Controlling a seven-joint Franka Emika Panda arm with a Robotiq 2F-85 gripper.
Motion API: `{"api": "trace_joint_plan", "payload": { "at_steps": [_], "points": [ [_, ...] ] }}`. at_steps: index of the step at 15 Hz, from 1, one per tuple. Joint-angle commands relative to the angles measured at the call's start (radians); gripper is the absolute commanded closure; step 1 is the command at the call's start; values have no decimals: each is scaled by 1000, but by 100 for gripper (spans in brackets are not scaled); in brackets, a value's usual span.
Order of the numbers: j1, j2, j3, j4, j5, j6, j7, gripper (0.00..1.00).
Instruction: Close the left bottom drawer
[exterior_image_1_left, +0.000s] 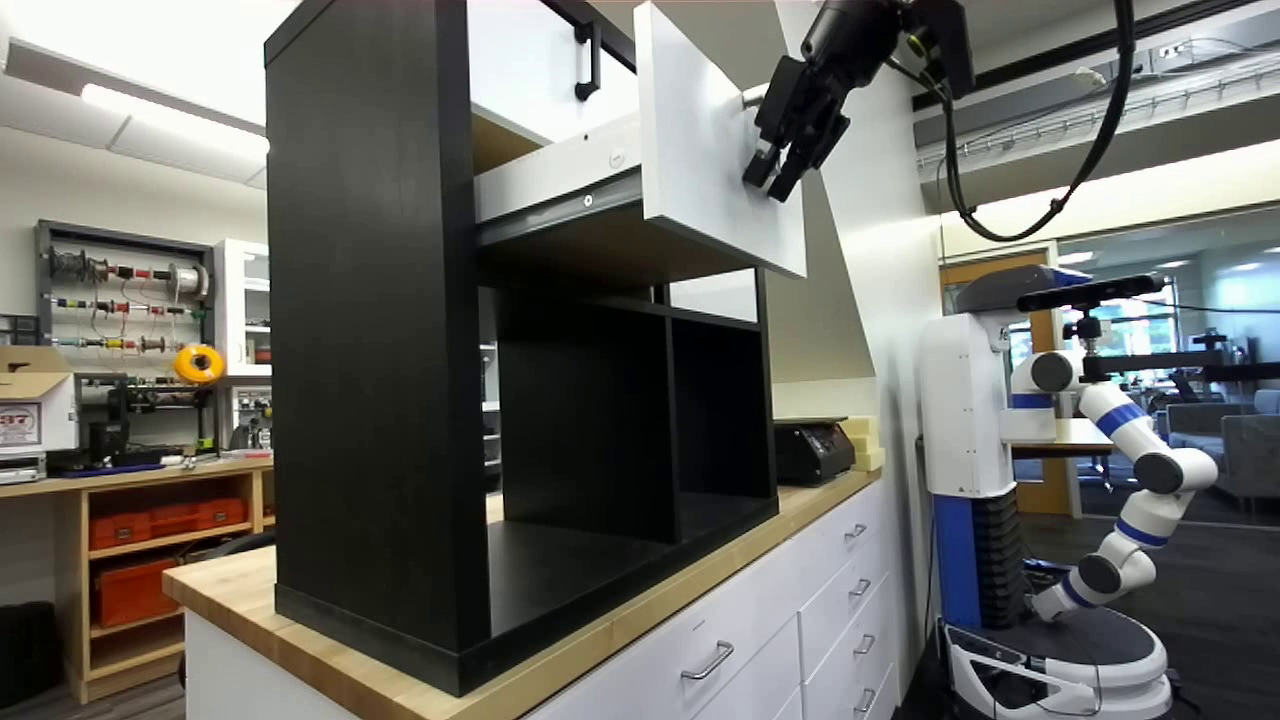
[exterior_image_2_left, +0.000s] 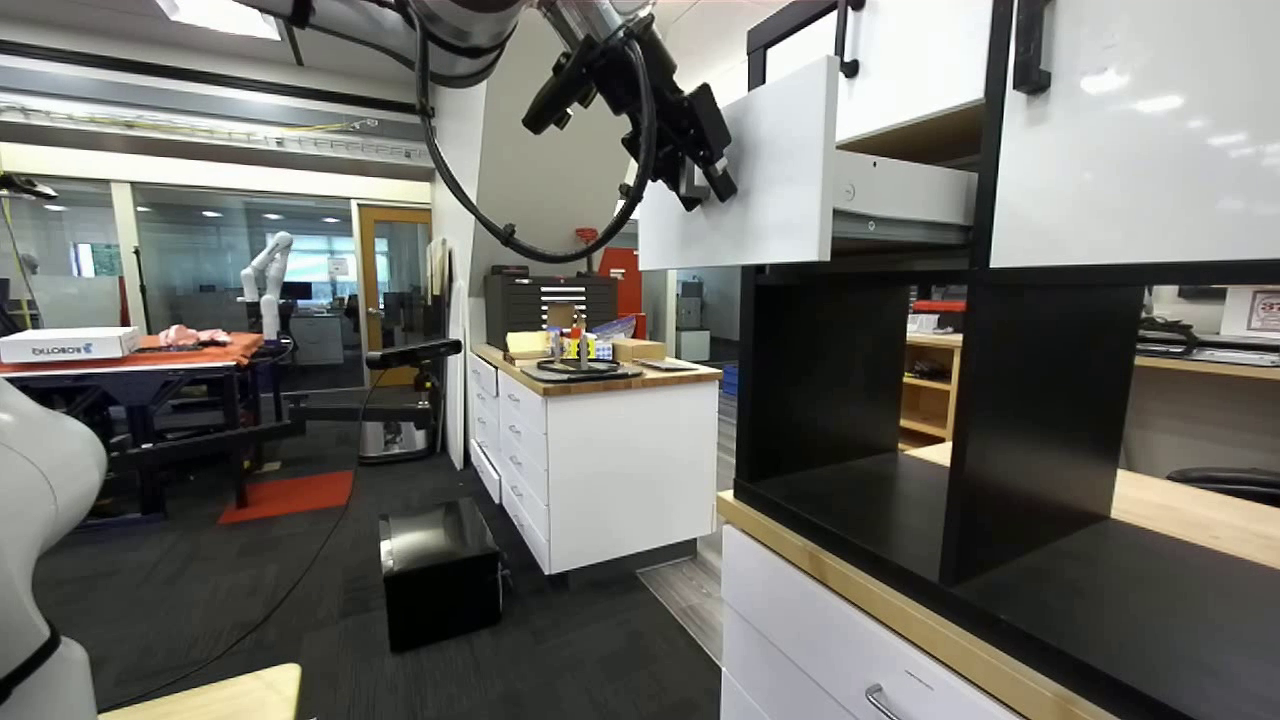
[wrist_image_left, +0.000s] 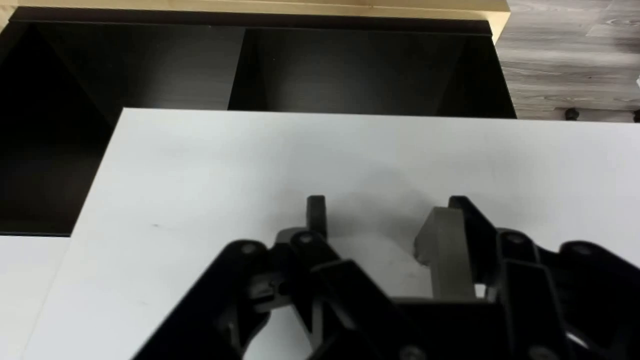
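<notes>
Find left bottom drawer (exterior_image_1_left: 690, 160) pulled out, jutting over front edge of counter (exterior_image_1_left: 650, 608), near front left corner. Note end effector (wrist_image_left: 381, 217) spread, empty, at white face (exterior_image_2_left: 785, 170); cannot tell if touching. Expect stiff, slick contact, light glide on rail (exterior_image_1_left: 545, 214). Push mid-face, skip grasping.

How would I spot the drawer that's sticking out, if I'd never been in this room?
Find the black shelf standing on the wood-topped counter. Above its open compartments is a flat-fronted white drawer, with the black gripper right in front of it. Unlike the white fronts beside and above it, it juts out, showing its pale side and metal rail.
</notes>
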Motion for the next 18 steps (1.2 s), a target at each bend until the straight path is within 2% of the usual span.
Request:
{"api": "trace_joint_plan", "payload": {
  "at_steps": [1, 5, 7, 9, 18],
  "points": [
    [-11, -31, 14, 9, -23, -25, 9, 67],
    [-7, -59, 29, 8, -29, -28, 7, 93],
    [-6, -68, 39, 11, -30, -41, 12, 100],
    [-7, -73, 44, 12, -32, -61, 19, 96],
    [-10, -15, 46, 58, -42, -24, 29, 96]
  ]
}}
